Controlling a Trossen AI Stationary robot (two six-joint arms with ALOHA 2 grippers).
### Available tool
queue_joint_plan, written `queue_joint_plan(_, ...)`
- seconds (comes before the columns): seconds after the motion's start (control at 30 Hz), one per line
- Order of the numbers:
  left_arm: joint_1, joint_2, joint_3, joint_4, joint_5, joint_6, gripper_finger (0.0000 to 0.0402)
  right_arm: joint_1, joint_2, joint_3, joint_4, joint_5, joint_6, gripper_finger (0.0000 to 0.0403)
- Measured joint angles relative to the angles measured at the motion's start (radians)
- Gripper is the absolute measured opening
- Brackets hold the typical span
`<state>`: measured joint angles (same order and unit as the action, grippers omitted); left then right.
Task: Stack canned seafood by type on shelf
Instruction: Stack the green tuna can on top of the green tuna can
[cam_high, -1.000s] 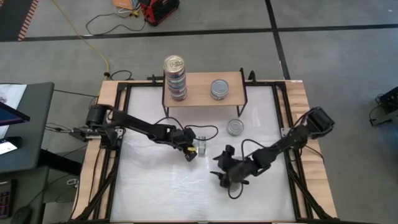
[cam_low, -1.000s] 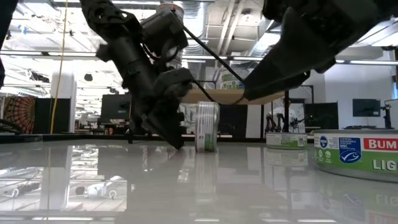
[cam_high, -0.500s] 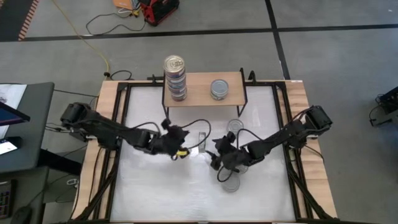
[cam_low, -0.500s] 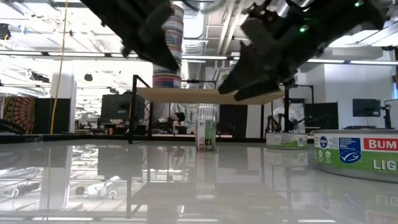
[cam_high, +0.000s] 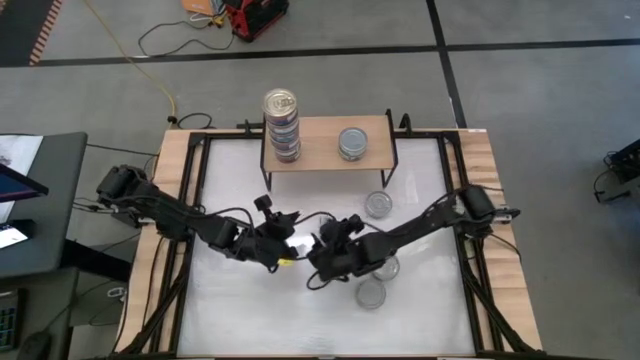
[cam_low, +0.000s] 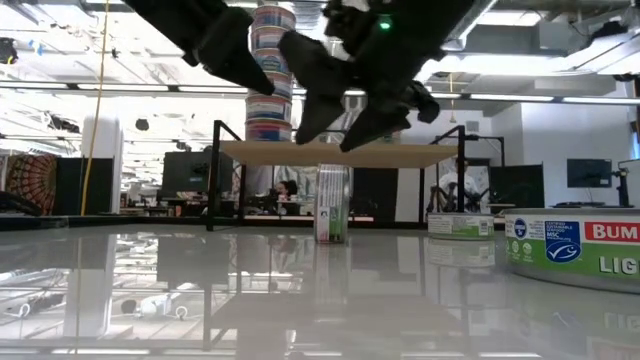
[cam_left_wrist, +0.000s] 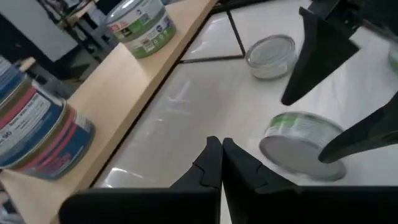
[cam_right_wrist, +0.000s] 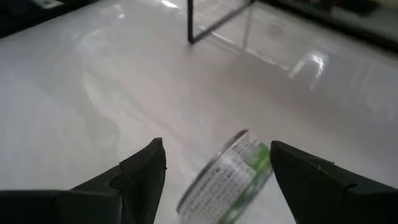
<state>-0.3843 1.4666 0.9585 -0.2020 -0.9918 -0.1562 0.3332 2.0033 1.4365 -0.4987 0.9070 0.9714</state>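
Note:
A green-labelled tin (cam_left_wrist: 303, 144) stands on its edge on the white table in front of the shelf (cam_high: 330, 150); it also shows in the low view (cam_low: 333, 205). My right gripper (cam_right_wrist: 217, 149) hangs open just above it, one finger to each side, touching nothing. My left gripper (cam_left_wrist: 221, 146) is shut and empty, raised a little to the tin's left (cam_high: 283, 240). On the shelf stand a stack of several blue-and-red tins (cam_high: 283, 125) with a gold lid on top and two stacked silver-lidded tins (cam_high: 352, 142).
Three more silver-lidded tins lie flat on the table, one by the shelf's right legs (cam_high: 378, 205) and two nearer the front (cam_high: 371, 293). The shelf's thin black legs (cam_low: 215, 175) stand behind the upright tin. Cables trail from both arms.
My left gripper, still shut, has risen and drawn back toward the table's left, away from the tin on its edge, and has rolled. My right gripper, still open, has left the flat tins near the front and swung toward the table's left until it hangs over the upright tin.

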Motion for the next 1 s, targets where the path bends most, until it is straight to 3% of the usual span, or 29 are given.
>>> queue_joint_plan(0.3, -0.057, -0.063, 0.001, -0.058, 0.062, 0.063, 0.0000, 0.027, 0.201, 0.232, -0.235, 0.067, 0.264, 0.0311)
queue_joint_plan(0.53, -0.070, -0.128, 0.002, -0.105, 0.182, 0.076, 0.0000, 0.059, 0.293, 0.383, -0.462, 0.116, 0.462, 0.0311)
queue_joint_plan(1.0, -0.070, -0.142, 0.002, -0.178, 0.255, 0.116, 0.0000, 0.055, 0.281, 0.437, -0.564, 0.133, 0.510, 0.0311)
